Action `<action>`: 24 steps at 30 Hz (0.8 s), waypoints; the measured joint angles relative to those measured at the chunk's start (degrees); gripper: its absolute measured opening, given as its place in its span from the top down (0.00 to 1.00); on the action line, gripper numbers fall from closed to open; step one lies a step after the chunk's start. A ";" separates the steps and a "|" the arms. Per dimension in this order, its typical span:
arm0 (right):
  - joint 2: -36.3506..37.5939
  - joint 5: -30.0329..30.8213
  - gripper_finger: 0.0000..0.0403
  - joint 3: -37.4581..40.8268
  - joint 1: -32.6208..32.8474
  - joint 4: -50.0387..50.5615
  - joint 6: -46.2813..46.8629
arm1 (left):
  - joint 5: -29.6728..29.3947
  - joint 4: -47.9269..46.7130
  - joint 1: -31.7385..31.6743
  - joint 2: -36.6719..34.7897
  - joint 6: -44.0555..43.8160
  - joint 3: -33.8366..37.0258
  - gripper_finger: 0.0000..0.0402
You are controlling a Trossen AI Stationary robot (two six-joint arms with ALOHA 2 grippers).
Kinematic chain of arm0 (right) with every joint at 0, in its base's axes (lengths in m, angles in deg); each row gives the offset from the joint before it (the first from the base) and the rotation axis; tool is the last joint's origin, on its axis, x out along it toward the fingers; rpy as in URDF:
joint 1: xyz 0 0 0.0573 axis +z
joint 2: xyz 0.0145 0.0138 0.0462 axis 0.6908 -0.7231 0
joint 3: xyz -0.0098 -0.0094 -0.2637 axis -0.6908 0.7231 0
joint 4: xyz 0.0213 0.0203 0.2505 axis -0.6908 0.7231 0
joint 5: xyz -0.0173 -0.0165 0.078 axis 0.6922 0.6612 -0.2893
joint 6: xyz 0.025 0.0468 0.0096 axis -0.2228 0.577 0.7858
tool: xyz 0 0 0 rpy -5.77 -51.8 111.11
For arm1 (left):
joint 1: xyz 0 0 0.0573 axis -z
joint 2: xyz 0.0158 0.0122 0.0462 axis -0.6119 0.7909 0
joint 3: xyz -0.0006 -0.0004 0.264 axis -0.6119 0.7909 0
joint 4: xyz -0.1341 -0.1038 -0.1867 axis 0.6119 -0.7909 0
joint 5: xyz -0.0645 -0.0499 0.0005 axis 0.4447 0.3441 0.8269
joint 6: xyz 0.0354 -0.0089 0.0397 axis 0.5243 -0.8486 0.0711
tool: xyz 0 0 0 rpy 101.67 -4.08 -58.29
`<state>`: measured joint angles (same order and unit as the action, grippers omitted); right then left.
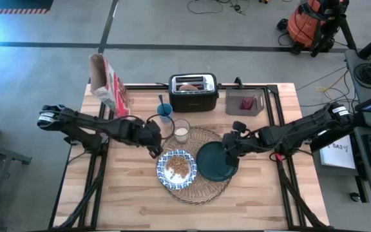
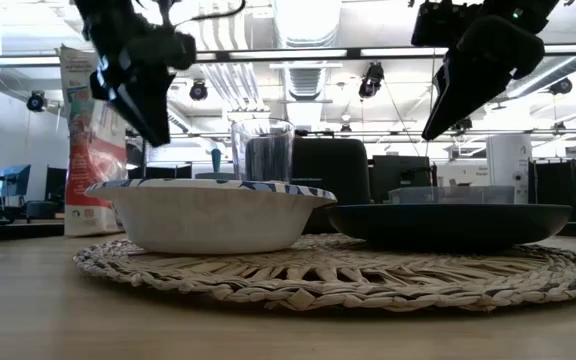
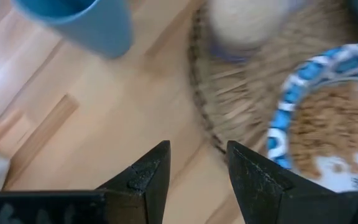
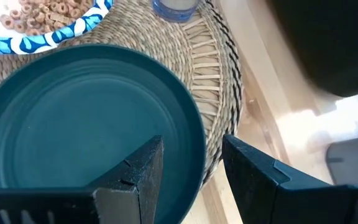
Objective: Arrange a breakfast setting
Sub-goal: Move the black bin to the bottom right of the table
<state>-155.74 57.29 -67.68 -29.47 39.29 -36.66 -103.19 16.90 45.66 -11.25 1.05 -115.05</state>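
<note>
Wooden table (image 1: 140,200) with a woven placemat (image 1: 201,188) at its centre.
Bowl (image 1: 177,166) and teal plate (image 1: 216,162) sit on it; left gripper (image 1: 154,149) and right gripper (image 1: 227,151) hover alongside, both parted and empty.

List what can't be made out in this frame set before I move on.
- Toaster slot contents: too small in the high view.
- Glass of milk: its base is hidden behind the bowl in the low view.
- Grey bin: the dark-red item inside is too small to identify.
- Blue cup: cut off by the left wrist view's edge.
</note>
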 joint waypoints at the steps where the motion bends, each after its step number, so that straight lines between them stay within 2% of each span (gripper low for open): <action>1: 0.00 0.03 0.61 -0.64 0.00 0.48 -0.05 | -0.02 0.57 0.36 0.12 0.73 -0.47 0.65; 8: 0.00 0.26 0.61 -5.95 -0.80 3.03 -0.23 | -0.19 4.23 0.89 1.26 5.01 -2.27 0.65; 13: 0.00 5.04 0.61 -7.70 -2.18 3.03 -0.35 | -0.13 6.90 0.91 2.25 8.16 -2.27 0.65; 17: 0.00 7.45 0.61 -7.84 -4.44 3.14 -0.35 | 0.01 7.72 0.91 2.36 10.56 -2.27 0.65; 24: 0.00 7.56 0.61 -8.84 -10.15 3.80 -0.84 | 0.01 8.70 0.80 1.94 15.85 -2.27 0.65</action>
<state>-155.74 64.85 -76.53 -39.62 43.09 -37.50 -103.18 25.60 46.46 -9.32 16.90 -117.32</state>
